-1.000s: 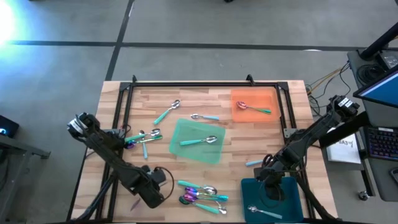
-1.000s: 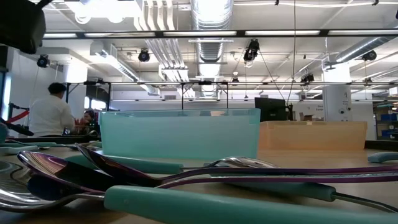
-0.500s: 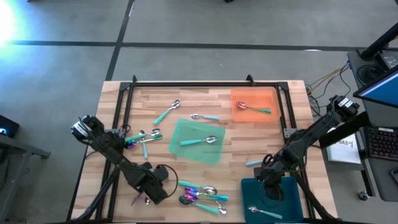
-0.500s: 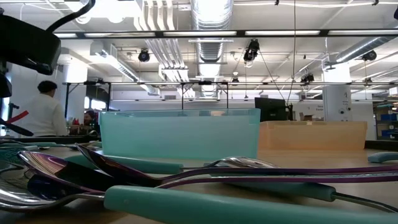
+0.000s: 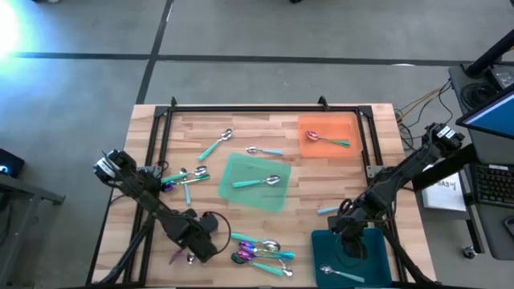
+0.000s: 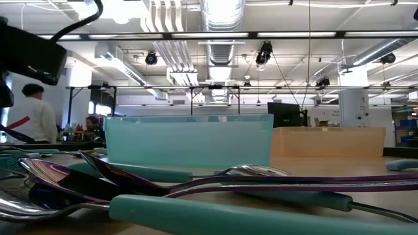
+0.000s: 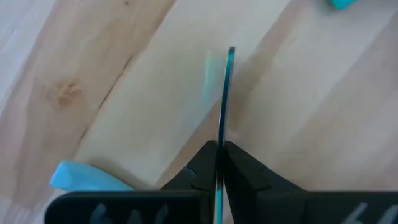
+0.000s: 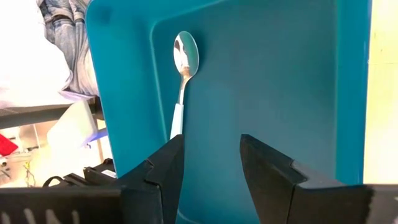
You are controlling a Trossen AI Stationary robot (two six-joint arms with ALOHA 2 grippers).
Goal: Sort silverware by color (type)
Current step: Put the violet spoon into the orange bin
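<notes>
While the left gripper keeps its jaws pressed together on a thin utensil seen edge-on, with a bluish metallic sheen, only the left wrist view shows this grip clearly; from above the same gripper is a dark mass near the front left corner of the desk, and a small purple piece shows beside it. Under the held utensil there is pale wood with visible grain and one knot, and a light teal handle end lies on the wood just beside the jaws. The right gripper has its jaws apart, with nothing between them, above the dark teal tray; the right wrist view shows there a spoon with a shiny silver bowl and a pale handle, lying ahead of the jaws and a little to one side. The high view shows the same tray at the front right of the desk. A loose pile of silverware with purple and silver heads and teal handles lies between the two grippers. Farther back, the translucent green tray carries one teal-handled spoon and the orange tray carries another spoon. More pieces lie at the left of the desk. The low view alone shows the pile very close, with curved mirror-like bowls, and a person in the room behind.
</notes>
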